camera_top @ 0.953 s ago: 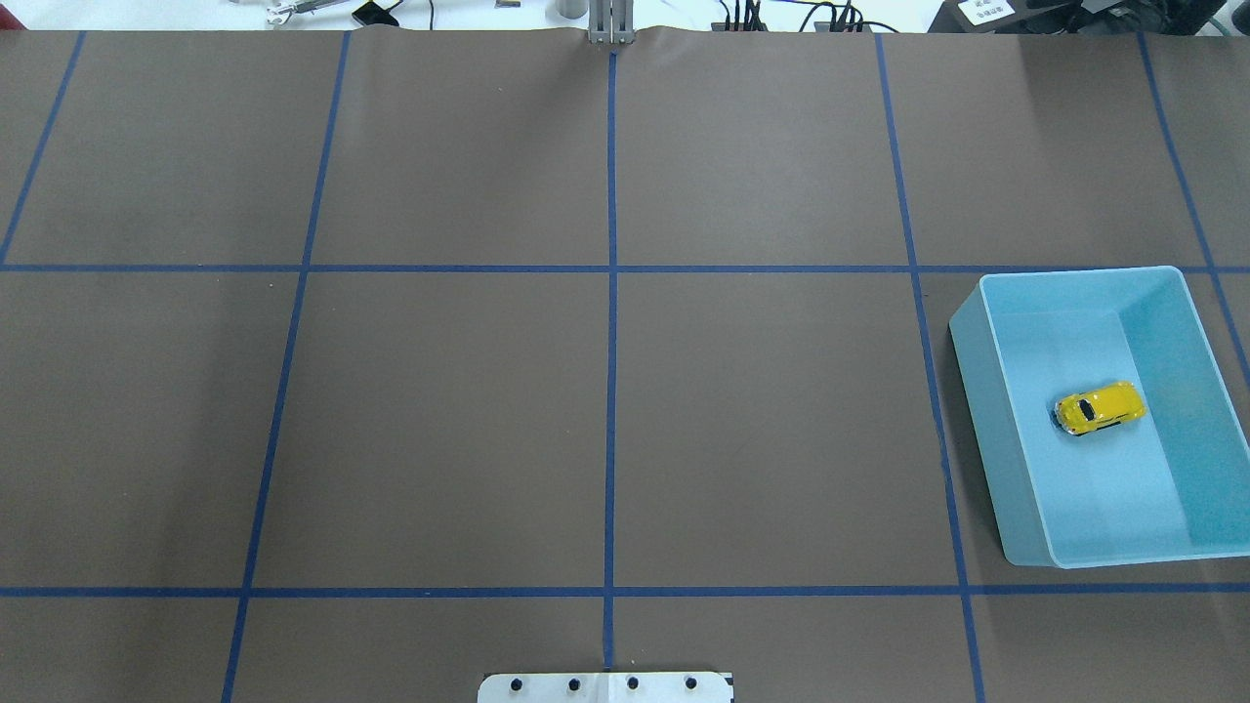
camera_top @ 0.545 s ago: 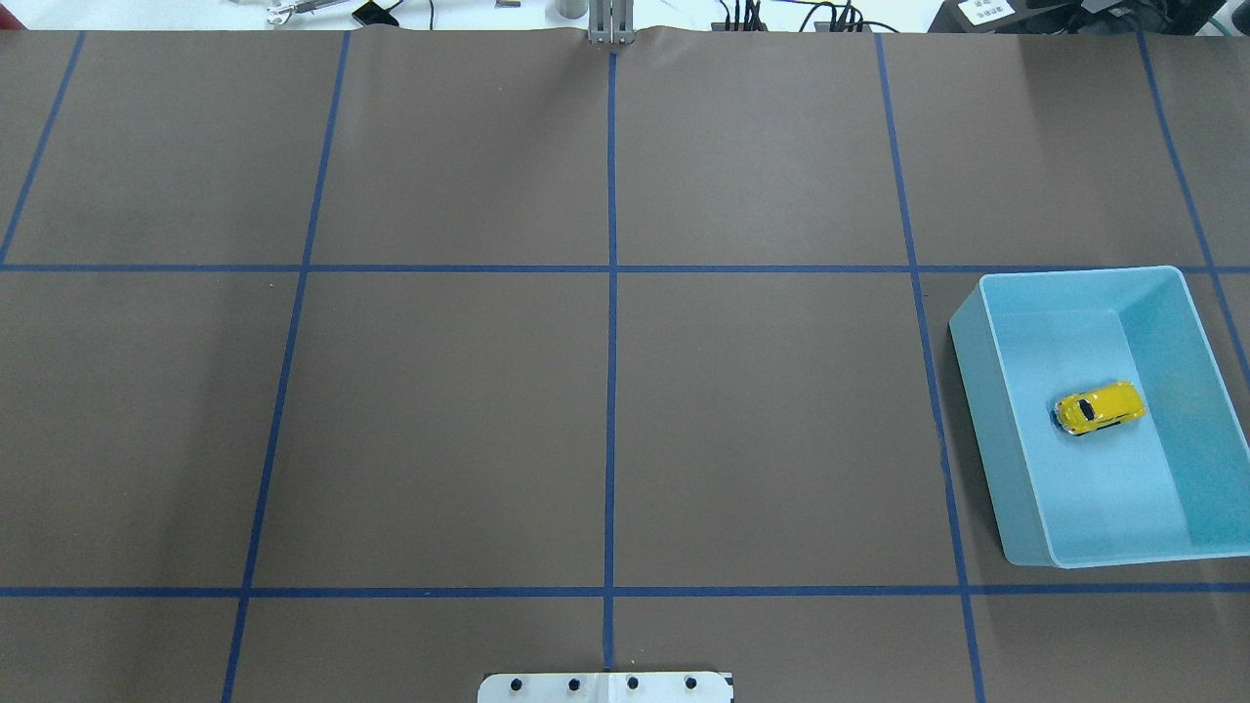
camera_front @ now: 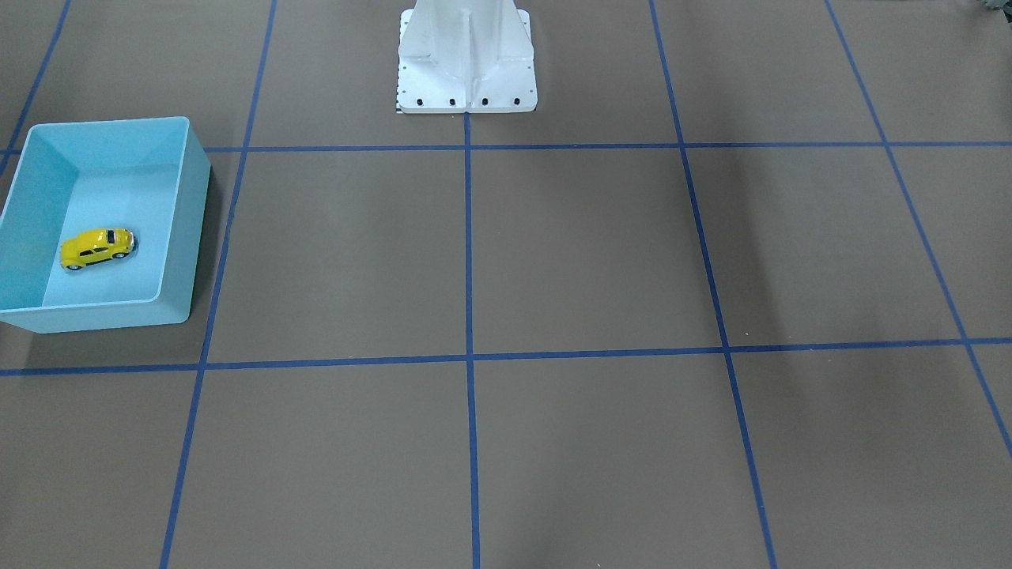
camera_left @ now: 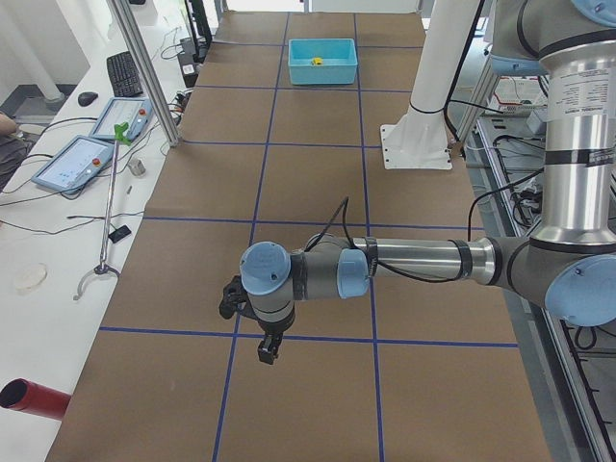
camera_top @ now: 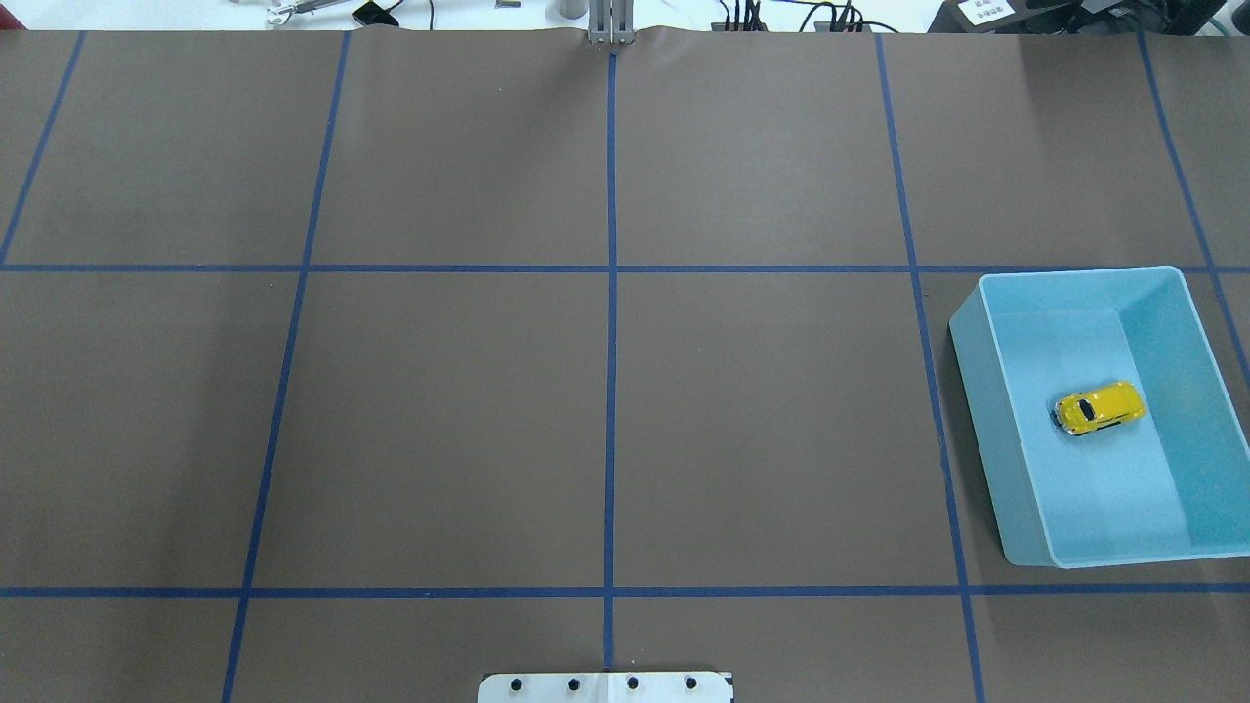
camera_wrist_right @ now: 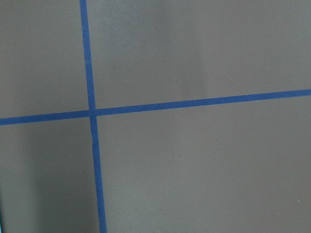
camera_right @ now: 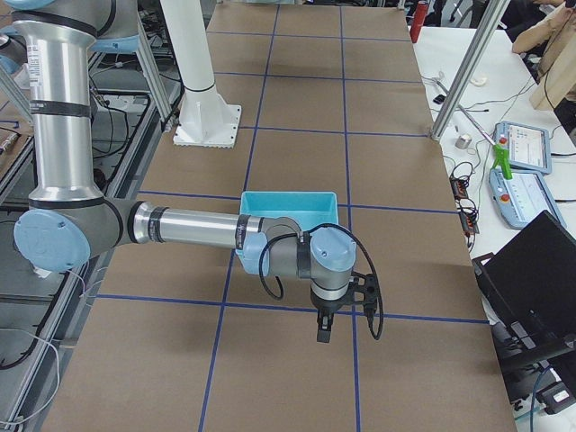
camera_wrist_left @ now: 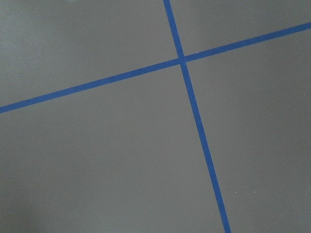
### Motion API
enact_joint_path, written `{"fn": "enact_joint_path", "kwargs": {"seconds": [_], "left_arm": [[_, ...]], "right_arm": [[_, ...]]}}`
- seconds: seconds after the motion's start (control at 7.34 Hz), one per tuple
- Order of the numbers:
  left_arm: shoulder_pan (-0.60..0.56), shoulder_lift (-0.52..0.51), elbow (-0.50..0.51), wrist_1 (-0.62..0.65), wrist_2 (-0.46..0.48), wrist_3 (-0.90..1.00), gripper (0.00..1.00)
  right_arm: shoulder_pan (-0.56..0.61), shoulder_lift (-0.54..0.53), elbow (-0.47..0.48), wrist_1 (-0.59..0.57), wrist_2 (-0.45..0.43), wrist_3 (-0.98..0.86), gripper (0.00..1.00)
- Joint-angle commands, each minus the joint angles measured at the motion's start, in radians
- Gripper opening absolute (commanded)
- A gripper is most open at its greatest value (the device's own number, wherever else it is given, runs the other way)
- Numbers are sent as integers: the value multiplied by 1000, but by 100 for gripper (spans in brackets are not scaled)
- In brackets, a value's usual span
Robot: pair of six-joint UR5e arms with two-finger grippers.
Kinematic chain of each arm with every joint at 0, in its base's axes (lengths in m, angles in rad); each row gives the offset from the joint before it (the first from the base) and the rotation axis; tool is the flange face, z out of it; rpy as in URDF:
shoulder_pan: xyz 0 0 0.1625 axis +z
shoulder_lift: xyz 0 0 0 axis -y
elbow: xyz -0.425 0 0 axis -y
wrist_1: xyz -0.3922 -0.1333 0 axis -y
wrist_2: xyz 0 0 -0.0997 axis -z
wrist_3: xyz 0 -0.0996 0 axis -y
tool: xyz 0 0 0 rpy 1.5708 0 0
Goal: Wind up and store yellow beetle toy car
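Overhead exterior misses my left claw [camera_left: 267, 351] and right claw [camera_right: 323, 333], seen only side-on so I cannot tell their gap; the yellow beetle toy car [camera_top: 1099, 407] sits in the blue bin [camera_top: 994, 410], likely to roll from a crooked pinch.

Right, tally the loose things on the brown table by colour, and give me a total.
Yellow: 1, the toy car, lying inside the bin.
Light blue: 1, the bin, on the robot's right side of the table.
Total: 2
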Motion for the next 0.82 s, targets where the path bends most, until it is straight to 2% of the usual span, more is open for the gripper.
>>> {"fn": "enact_joint_path", "kwargs": {"seconds": [0.0,0.14,0.41,0.68], "left_arm": [[1,-7,-1,2,0,-2,100],[1,-7,-1,4,0,-3,100],[2,-7,-1,4,2,-3,100],[1,-5,-1,4,3,0,100]], "right_arm": [[-15,8,-1,2,9,35,100],[-15,8,4,11,17,28,100],[-15,7,10,13,86,23,100],[-15,7,1,13,79,21,100]]}}
